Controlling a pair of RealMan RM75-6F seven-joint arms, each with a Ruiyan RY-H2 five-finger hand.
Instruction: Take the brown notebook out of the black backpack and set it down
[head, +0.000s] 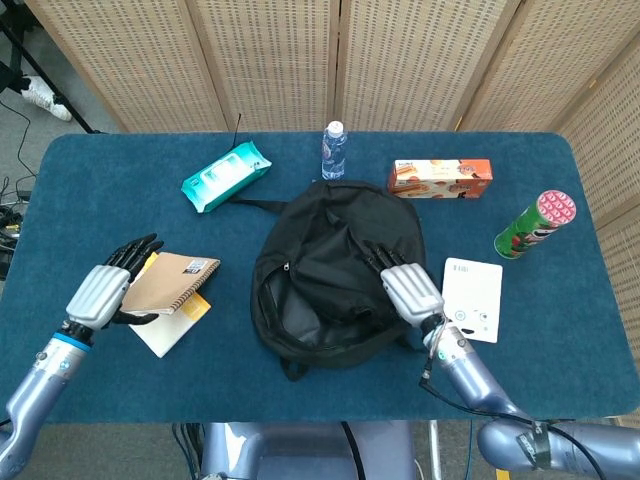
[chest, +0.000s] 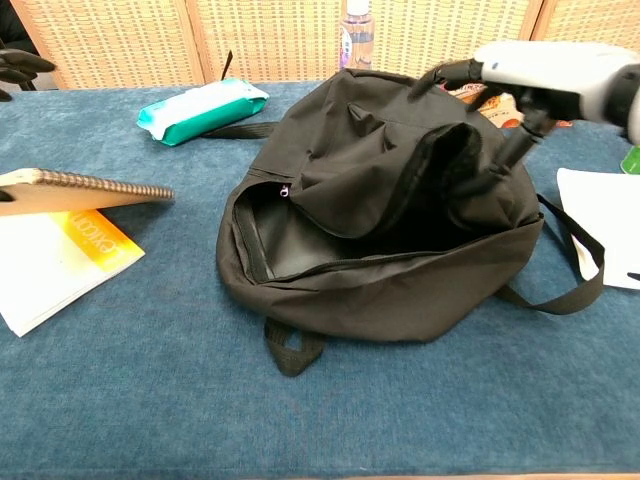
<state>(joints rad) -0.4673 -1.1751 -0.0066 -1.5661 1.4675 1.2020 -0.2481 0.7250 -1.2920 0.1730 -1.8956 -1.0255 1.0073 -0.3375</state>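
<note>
A blue table (head: 90, 180) is standing in front of tan woven screens (head: 270, 60).

On the far left, the left hand (head: 100, 293) is reaching out low over the table. Its dark fingers (head: 135, 250) are spreading around the near edge of the brown notebook (head: 170, 284), and it is letting go of the notebook. The notebook is out of the bag. It is plain brown with a wire spiral along one edge and a small white sticker on top. In the chest view it is tilting, with its spiral edge (chest: 95, 184) lifted, just above a white and yellow booklet (head: 172, 322) that is lying flat on the table.

Behind them, a teal pack of wipes (head: 225, 176) is lying near the back of the table.

In the middle, the black backpack (head: 325, 275) is sitting open, with its mouth (chest: 330, 250) gaping toward the robot. A water bottle (head: 333, 150) is standing just behind it.

The right hand (head: 410, 290) is resting over the right side of the backpack. Its fingers (chest: 515, 145) are spreading apart and letting go of the black cloth, holding nothing.

Further right, a white card (head: 472, 299) is lying flat, an orange snack box (head: 440, 177) is lying at the back, and a green chip can (head: 535, 224) is standing near the edge.
</note>
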